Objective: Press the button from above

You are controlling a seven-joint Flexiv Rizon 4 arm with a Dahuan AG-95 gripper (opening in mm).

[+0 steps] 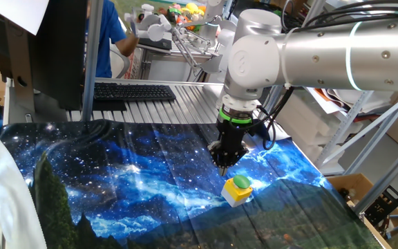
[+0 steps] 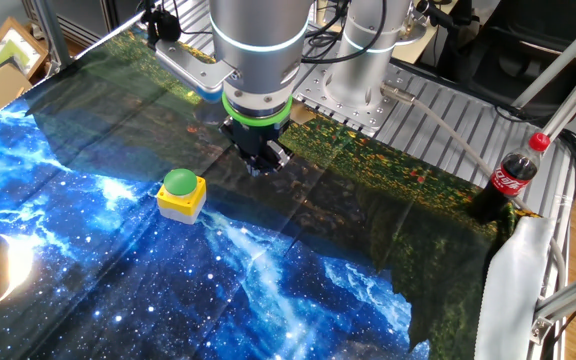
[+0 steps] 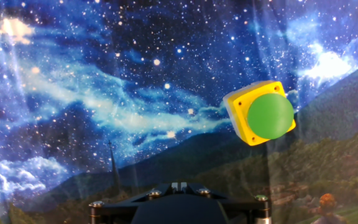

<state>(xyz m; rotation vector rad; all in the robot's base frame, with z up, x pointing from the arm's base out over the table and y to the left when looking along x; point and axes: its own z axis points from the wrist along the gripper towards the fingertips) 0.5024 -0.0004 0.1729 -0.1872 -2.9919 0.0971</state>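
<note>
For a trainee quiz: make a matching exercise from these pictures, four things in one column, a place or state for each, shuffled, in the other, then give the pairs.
Things:
1. button
2. gripper
3. cola bottle
4. keyboard

Places or states:
A. standing at the cloth's edge, red cap on
B. shut, pointing down, beside the yellow box and not on it
C. on the bare metal tabletop behind the cloth
D. green dome in a yellow box on the starry cloth

Pairs: 1-D, 2-B, 3-A, 4-C

Button resting on the cloth spread over the counter, gripper hanging above that cloth just beside the button, bottle standing well apart at the cloth's edge.
</note>
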